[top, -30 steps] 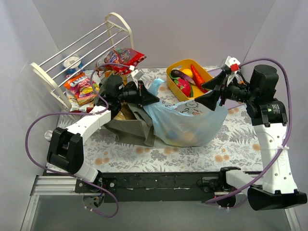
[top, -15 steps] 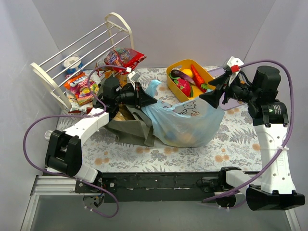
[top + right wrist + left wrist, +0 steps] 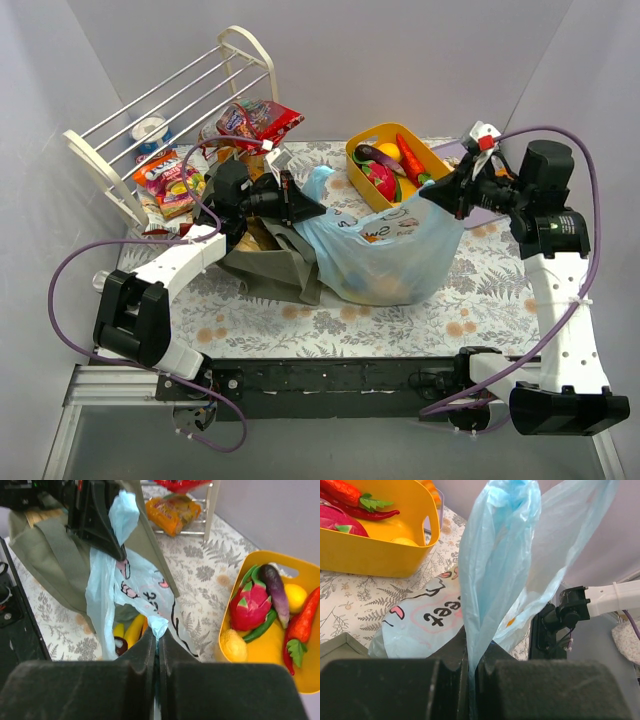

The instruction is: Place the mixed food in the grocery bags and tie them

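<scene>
While the light-blue bag [image 3: 385, 255] sits in the middle of the table [image 3: 490, 300] with toy food bulging its lower half, its top edge is drawn taut between the two arms. The left jaws are pressed together on one bunched handle, which rises straight out from between them. The right jaws pinch a small tuft of film at the opposite side. Bananas [image 3: 134, 629] show inside, low in the bag.

The green tote [image 3: 275, 268] slumps against the bag on the left arm's side. Farther out, the yellow tub [image 3: 370, 555] holds more fruit and vegetables, and snack packets [image 3: 168, 180] lie by the white rack [image 3: 165, 95].

The right hold looks slight, so a harder pull could slide the film free or tear it. Pulling the mouth flat also risks tipping the bag and spilling the food. Knotting now would shut out the food not yet packed.
</scene>
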Robot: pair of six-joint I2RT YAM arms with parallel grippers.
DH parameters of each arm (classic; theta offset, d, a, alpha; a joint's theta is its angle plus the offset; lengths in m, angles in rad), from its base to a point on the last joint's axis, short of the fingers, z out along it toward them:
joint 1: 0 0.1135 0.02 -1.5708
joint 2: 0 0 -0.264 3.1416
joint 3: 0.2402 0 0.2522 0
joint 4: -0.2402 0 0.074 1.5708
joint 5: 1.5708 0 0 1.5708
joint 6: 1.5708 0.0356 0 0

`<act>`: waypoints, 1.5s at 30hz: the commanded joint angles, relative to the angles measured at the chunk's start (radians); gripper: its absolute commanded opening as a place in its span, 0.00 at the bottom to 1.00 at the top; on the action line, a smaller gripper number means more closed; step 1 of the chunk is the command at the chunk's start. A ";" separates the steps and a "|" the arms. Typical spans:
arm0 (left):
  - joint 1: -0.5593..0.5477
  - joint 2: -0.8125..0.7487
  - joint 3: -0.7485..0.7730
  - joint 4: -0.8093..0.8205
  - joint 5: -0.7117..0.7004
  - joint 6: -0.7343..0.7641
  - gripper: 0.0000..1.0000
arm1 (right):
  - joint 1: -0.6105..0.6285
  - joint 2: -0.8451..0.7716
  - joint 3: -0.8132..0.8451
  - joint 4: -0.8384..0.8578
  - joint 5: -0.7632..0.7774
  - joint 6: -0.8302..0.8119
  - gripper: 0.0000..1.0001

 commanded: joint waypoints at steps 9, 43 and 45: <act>0.015 -0.063 0.015 0.024 0.039 -0.013 0.00 | -0.006 -0.110 0.192 0.275 0.270 0.246 0.01; -0.268 0.265 0.358 -0.082 0.085 -0.040 0.00 | 0.273 0.049 -0.092 0.212 0.106 0.124 0.01; -0.266 0.271 0.371 -0.109 0.096 -0.028 0.00 | 0.305 0.063 -0.089 0.218 0.121 0.127 0.01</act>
